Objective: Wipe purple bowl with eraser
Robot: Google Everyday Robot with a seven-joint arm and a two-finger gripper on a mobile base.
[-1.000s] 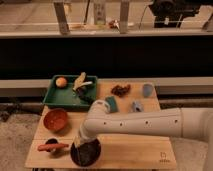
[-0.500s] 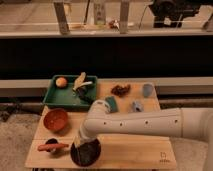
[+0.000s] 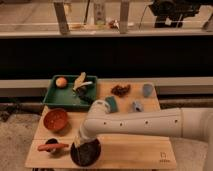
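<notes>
The gripper (image 3: 84, 145) reaches down into the purple bowl (image 3: 85, 154) at the surface's (image 3: 135, 150) front edge; whether the jaws are clenched, I cannot tell. One purple bowl, one orange bowl (image 3: 55, 119), one green tray (image 3: 70, 94).

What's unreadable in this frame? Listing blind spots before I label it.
- Gripper: down in the purple bowl, camera view; the white arm covers it, so any eraser is hidden.
- Purple bowl's interior: mostly blocked by the arm's end.
- Items in the green tray beside the orange ball: too small to identify.
- Brown clump on the table: too blurred to name.
</notes>
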